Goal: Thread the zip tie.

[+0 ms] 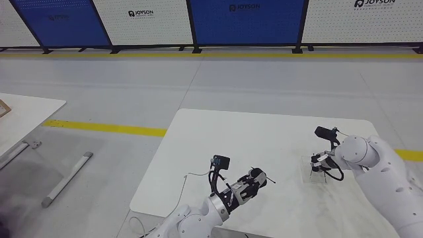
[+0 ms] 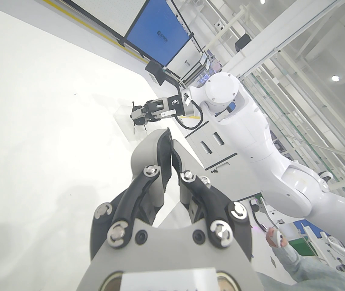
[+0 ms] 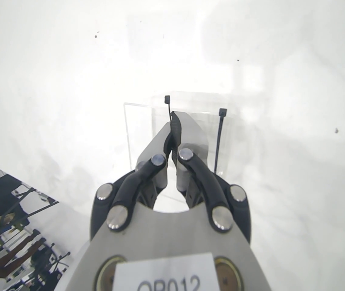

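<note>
Zip tie (image 3: 167, 99) pinched in right gripper (image 3: 174, 121), which bears a white printed label (image 3: 164, 271); left gripper (image 2: 170, 143) pressed together.

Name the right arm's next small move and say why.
Probably lift the right tool clear of the clear holder: it is shut on a zip tie whose head pokes past its tips, over that holder, beside a second tie.

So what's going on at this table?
The right gripper is clamped on a black zip tie at a clear stand on the white table. A second zip tie stands upright in the stand. The left gripper is shut and held apart from the stand.
</note>
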{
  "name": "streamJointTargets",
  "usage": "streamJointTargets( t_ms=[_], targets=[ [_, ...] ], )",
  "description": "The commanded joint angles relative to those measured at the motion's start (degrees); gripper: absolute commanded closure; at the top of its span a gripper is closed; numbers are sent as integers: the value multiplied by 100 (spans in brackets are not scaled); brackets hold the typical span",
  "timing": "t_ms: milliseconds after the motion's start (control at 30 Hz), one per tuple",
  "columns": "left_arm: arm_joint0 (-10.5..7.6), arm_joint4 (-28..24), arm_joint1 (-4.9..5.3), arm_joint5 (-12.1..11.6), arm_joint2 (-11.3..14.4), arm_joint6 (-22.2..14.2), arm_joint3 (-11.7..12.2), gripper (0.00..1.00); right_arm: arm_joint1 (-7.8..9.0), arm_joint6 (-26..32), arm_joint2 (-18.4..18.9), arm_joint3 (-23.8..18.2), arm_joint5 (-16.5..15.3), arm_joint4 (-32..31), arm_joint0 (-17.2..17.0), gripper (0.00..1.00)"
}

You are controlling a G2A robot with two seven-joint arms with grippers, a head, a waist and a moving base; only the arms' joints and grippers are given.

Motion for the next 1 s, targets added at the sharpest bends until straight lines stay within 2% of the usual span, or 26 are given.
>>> streamJointTargets(
  t_ms=[0, 167, 300, 400, 967],
  targets=[
    [0, 0, 0, 0, 0, 0, 0, 100, 49, -52, 92, -189, 41, -72, -111, 100],
    [0, 0, 0, 0, 0, 0, 0, 100, 239, -271, 495, -1007, 196, -236, -640, 100],
    [0, 0, 0, 0, 0, 0, 0, 100, 454, -618, 1075, -1998, 189, -328, -1364, 100],
    [0, 0, 0, 0, 0, 0, 0, 100, 548, -840, 1379, -2457, 215, -364, -1785, 100],
    [0, 0, 0, 0, 0, 0, 0, 100, 545, -946, 1386, -2454, 190, -360, -1826, 100]
  ],
)
